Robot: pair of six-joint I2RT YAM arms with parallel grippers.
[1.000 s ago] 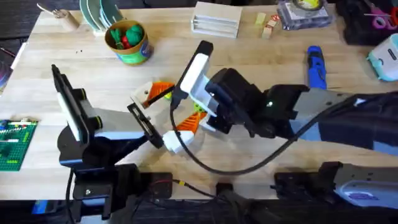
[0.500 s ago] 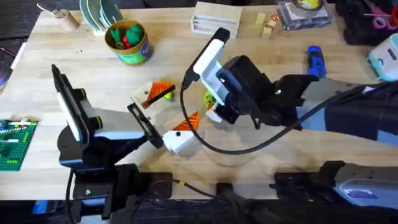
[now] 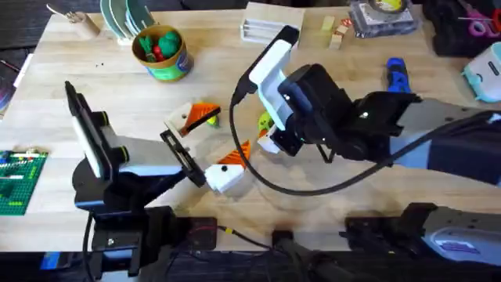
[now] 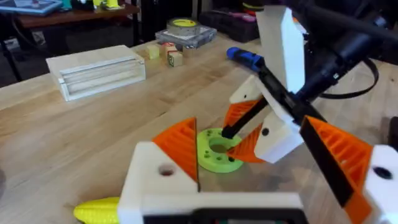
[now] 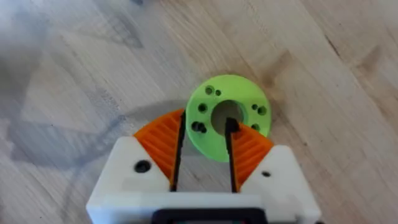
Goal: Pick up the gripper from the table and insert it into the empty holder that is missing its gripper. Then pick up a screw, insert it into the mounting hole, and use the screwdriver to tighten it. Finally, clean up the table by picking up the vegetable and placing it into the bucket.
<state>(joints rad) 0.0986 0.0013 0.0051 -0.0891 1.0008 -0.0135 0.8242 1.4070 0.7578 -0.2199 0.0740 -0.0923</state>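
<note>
Vegetable (image 4: 98,210) lies on the desk (image 3: 94,78) just beside the left gripper (image 4: 267,180), whose fingers stand apart, holding nothing. Right gripper (image 5: 202,146), part open, straddles a green disc (image 5: 228,117).

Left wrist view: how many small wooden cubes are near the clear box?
3. A yellowish cube sits farthest from the clear box. Two red-marked cubes lie nearer, one toward the tape roll and one beside it. None seems hidden.

Lime-green disc (image 5: 227,116), blue screwdriver (image 3: 397,73), green bucket (image 3: 160,53) rimmed yellow-orange
</note>
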